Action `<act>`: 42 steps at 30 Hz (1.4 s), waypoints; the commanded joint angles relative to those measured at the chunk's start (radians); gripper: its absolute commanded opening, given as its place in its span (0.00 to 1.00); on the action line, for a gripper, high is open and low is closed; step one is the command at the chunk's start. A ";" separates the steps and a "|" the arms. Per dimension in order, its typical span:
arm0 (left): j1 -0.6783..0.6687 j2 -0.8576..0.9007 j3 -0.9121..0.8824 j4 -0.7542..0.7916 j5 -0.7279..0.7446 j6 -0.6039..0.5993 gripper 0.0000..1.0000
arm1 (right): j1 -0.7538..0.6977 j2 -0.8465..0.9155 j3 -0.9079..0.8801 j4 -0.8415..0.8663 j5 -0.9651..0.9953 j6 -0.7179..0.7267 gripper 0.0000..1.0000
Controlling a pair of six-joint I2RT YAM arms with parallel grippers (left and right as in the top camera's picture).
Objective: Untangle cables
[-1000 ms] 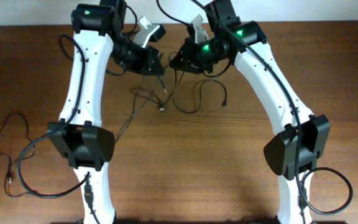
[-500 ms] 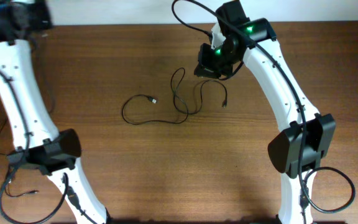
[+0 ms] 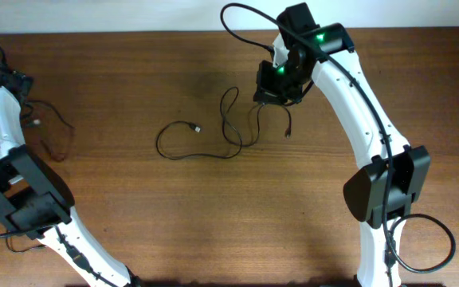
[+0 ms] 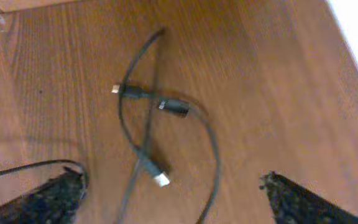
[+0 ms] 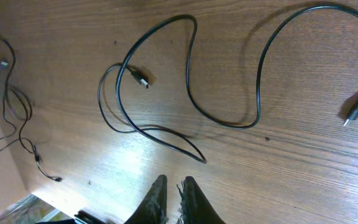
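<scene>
We're partway: some cables sit at worktop's left edge, left gripper open; middle cables maybe crossed, right gripper closed.

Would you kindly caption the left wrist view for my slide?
Open left gripper above crossed black cables on wooden table.

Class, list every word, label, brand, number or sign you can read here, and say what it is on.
None readable in any view.
The white arms, black cables and wooden table show no print.
The green lights are plain glows, not signs.
</scene>
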 commanded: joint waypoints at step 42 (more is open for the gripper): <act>-0.381 -0.155 0.328 0.283 0.302 0.704 0.00 | -0.358 -0.098 0.091 -0.278 0.101 -0.325 0.86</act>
